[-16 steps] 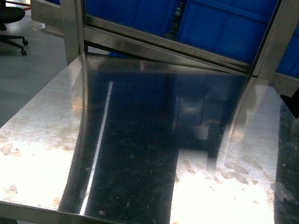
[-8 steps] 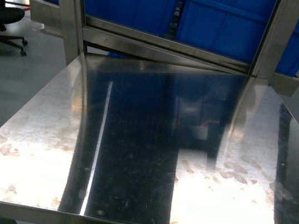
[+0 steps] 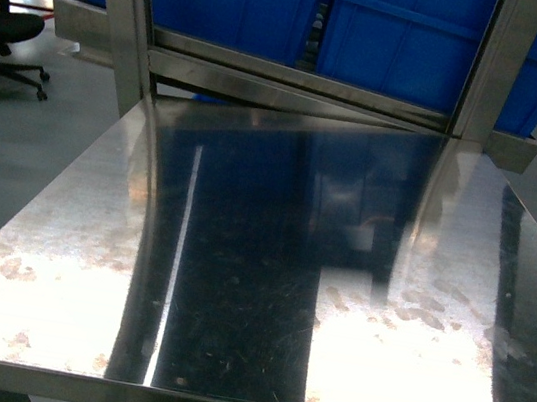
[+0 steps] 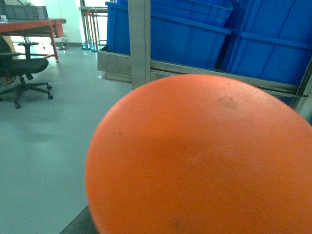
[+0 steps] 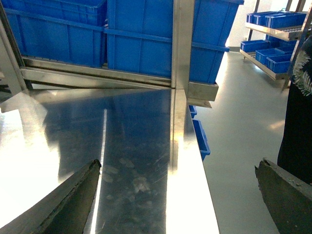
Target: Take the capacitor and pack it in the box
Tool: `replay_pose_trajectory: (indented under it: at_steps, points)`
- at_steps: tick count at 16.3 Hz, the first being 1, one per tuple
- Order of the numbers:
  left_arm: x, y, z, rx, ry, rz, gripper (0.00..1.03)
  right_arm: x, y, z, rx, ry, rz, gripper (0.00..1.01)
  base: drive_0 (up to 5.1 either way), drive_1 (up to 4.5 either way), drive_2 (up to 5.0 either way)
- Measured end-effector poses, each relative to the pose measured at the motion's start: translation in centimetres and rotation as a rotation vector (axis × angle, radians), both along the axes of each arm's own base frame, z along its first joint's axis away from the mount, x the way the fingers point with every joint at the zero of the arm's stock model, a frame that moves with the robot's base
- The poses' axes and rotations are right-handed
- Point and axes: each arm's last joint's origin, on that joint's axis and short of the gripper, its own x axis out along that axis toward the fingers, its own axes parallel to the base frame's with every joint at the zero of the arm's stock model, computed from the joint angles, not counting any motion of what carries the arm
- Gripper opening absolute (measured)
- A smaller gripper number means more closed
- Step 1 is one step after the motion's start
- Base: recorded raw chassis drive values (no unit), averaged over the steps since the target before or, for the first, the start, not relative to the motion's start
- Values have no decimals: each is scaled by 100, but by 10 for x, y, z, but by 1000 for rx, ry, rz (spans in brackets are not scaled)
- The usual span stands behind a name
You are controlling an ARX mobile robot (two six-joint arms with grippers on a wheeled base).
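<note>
No box shows in any view. The head view holds only the bare steel table (image 3: 240, 257), with neither gripper in it. In the left wrist view a large orange rounded thing (image 4: 204, 156), most likely the capacitor, sits right in front of the camera and hides the jaws; only a dark sliver shows at the bottom left. My right gripper (image 5: 178, 195) is open, its dark fingertips (image 5: 78, 195) wide apart with nothing between them. It hangs over the table's right edge (image 5: 195, 185).
Large blue bins (image 3: 404, 39) stand on a steel rack behind the table, between upright posts (image 3: 124, 18). An office chair (image 3: 6, 30) stands on the floor at far left. A person in dark clothes (image 5: 297, 122) stands right of the table. Shelves of small blue bins (image 5: 273, 29) are beyond.
The dark figure at the right edge of the head view has moved out of it. The table top looks the same.
</note>
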Motion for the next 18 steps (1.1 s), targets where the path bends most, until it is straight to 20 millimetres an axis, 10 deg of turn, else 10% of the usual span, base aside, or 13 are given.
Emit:
replay_pose_trajectory:
  at_steps: [18]
  points:
    - [-31,0,-4,0,45,-2,44,0,0,0,0,0,0,98,0,0,0]
